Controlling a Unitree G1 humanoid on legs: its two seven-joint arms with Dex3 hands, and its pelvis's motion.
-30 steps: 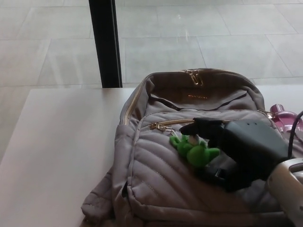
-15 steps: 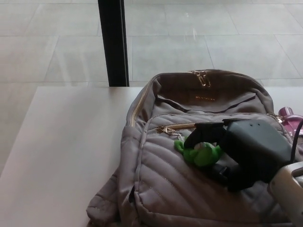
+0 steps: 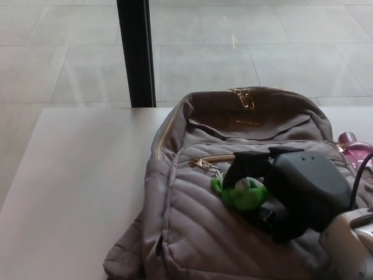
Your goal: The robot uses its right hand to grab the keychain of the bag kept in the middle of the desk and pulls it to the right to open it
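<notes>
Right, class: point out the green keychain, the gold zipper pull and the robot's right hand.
green keychain (image 3: 243,192), head view, on its plush body below the fingers.
gold zipper pull (image 3: 201,163), head view, on the metal tab at the front pocket's left.
right hand (image 3: 291,186), head view, on the black palm.

Bag and keychain on the desk, front-pocket zipper mostly closed.

The grey quilted bag (image 3: 204,233) lies on its back toward the right edge of the desk (image 3: 76,186), top pointing to the far edge; gold zippers trim its pockets. The green plush keychain (image 3: 243,192) hangs from the front-pocket zipper pull (image 3: 201,163) and rests on the quilted front panel, enclosed by the fingers of the right hand (image 3: 285,189).
</notes>
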